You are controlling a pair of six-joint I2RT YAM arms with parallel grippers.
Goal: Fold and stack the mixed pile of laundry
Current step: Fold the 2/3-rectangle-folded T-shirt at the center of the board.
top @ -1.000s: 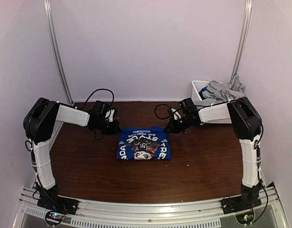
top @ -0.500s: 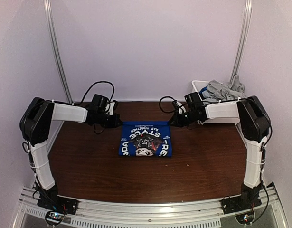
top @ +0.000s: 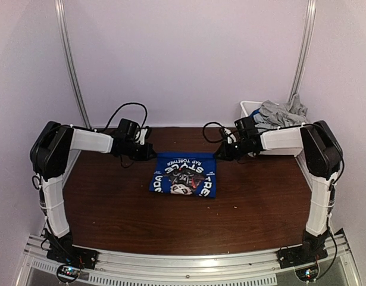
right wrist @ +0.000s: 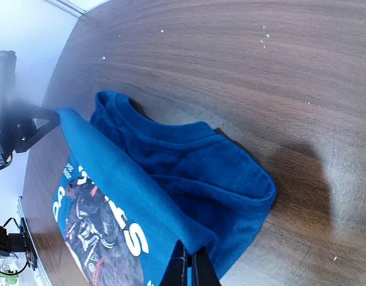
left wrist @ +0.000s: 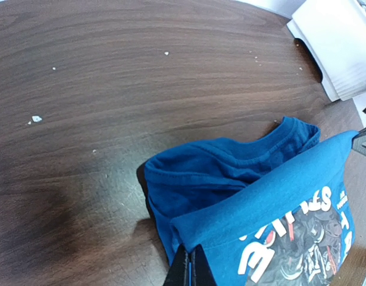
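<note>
A royal-blue shirt with white print (top: 183, 175) lies folded on the table's middle. My left gripper (top: 152, 154) is shut on the shirt's far left corner, and the pinched fold (left wrist: 242, 205) shows in the left wrist view above the fingers. My right gripper (top: 217, 156) is shut on the far right corner, with blue cloth (right wrist: 171, 179) doubled over its fingertips. Both hold the far edge lifted over the collar part (left wrist: 230, 158). Grey garments (top: 281, 112) of the laundry pile heap in the white bin (top: 248, 110) at the back right.
The white bin's corner (left wrist: 340, 47) shows at the top right of the left wrist view. Small white crumbs (left wrist: 35, 119) dot the dark wooden table (top: 111, 202). Metal uprights (top: 72, 65) stand at the back corners.
Both grippers have carried the shirt's edge towards the back of the table. The shirt now lies a little farther back.
</note>
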